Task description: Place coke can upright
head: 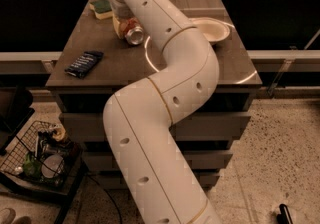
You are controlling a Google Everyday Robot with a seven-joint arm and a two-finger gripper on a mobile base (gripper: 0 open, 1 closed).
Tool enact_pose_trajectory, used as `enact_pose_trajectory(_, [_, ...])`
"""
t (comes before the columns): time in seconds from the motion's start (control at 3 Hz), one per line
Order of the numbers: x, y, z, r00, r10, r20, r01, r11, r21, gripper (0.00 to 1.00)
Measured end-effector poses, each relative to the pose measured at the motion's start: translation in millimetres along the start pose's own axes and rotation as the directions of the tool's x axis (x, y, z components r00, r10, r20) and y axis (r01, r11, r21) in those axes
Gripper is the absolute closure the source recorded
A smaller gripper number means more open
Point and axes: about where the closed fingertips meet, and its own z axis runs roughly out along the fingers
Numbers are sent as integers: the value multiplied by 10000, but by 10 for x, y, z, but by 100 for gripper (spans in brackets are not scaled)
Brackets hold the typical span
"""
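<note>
Upper left, the tilted coke can (134, 34) is met by the tool (124, 22); its grip cannot be told. Released tilted, the can may be toppled.

No writing can be read, neither on the can (134, 35) beside the gripper (121, 22) nor on the dark packet (84, 63) left of it.

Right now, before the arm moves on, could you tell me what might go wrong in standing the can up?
1. The coke can is tilted beside the end effector, silver end toward the camera; released at this angle, it would probably roll, not stand.
2. The sponge lies close behind, so a swing could knock it.
3. The arm hides most of the end effector, so the hold on the can cannot be checked.
</note>
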Motion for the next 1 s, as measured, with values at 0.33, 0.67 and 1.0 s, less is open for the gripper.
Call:
enact_pose_trajectory(0.33, [-17,8,31,10000,-6,63,6,10000,-8,100])
enact_pose_trajectory(0.67, [-18,8,12,10000,-6,64,6,10000,-7,100])
enact_pose_trajectory(1.0, [-137,-93,-177,9974,80,720,-96,9997,227,100])
